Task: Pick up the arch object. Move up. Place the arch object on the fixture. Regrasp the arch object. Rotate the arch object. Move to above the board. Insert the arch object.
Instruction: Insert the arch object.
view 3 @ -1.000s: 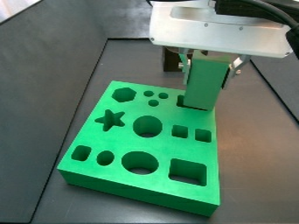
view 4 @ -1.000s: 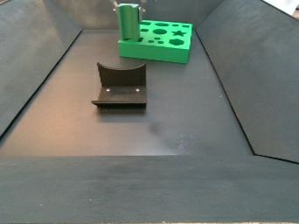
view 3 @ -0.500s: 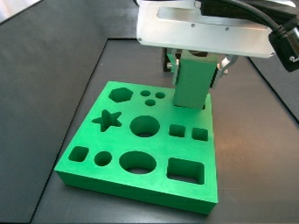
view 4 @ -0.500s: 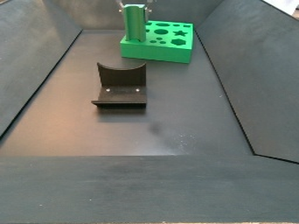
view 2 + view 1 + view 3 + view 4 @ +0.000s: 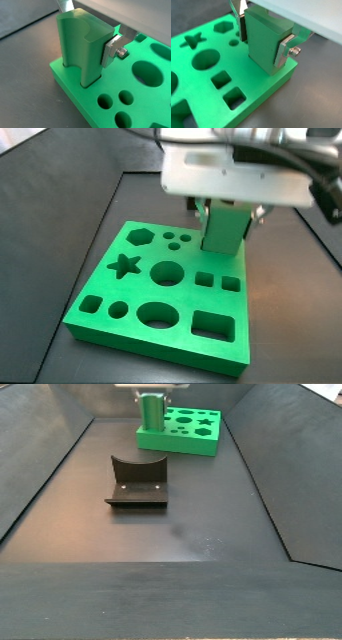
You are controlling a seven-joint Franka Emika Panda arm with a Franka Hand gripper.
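Observation:
My gripper (image 5: 262, 45) is shut on the arch object (image 5: 261, 42), a tall bright green block held upright between the silver fingers (image 5: 285, 50). Its curved notch shows near the top in a wrist view, arch object (image 5: 80, 50), gripper (image 5: 87, 42). The block's lower end has sunk into a cutout at a corner of the board (image 5: 211, 95), board (image 5: 143, 100). In a side view the gripper (image 5: 225, 216) holds the arch object (image 5: 225, 231) over the far right of the board (image 5: 134, 303). The dark fixture (image 5: 138, 481) stands apart, nearer the camera than the board (image 5: 198, 436) and the arch object (image 5: 152, 412).
The board carries star, hexagon, round and square cutouts (image 5: 166, 273). Dark sloping walls (image 5: 267, 474) enclose the floor (image 5: 187, 534). The white gripper body (image 5: 234, 178) hangs over the board's far edge.
The gripper has shifted a little to the left over the board and come down, taking the arch object's lower end into the board's corner cutout.

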